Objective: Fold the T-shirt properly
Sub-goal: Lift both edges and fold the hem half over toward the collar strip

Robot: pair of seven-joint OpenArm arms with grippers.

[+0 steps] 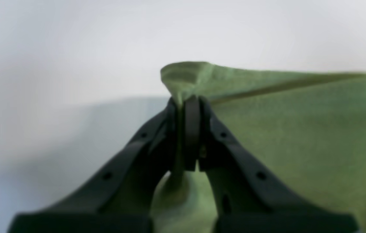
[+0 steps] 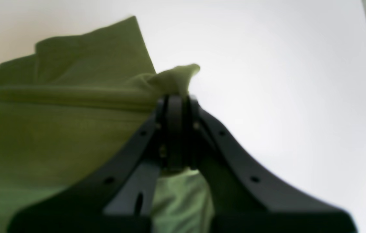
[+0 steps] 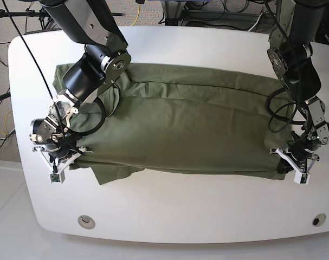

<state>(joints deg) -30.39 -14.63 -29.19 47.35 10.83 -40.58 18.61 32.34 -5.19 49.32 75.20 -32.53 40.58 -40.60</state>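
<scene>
Currently both end effectors, left (image 1: 187, 103) and right (image 2: 176, 100), are clamped tight on the shirt's (image 3: 197, 130) near corners, keeping the edge taut for folding across the worktop (image 3: 207, 216).

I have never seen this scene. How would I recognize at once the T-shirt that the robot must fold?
Find the white table with rounded corners, seen from above. The T-shirt covers most of its width: plain olive-green, wrinkled, no print. It is the only cloth there, and each black claw, left and right, is shut on one end of its near edge.
</scene>
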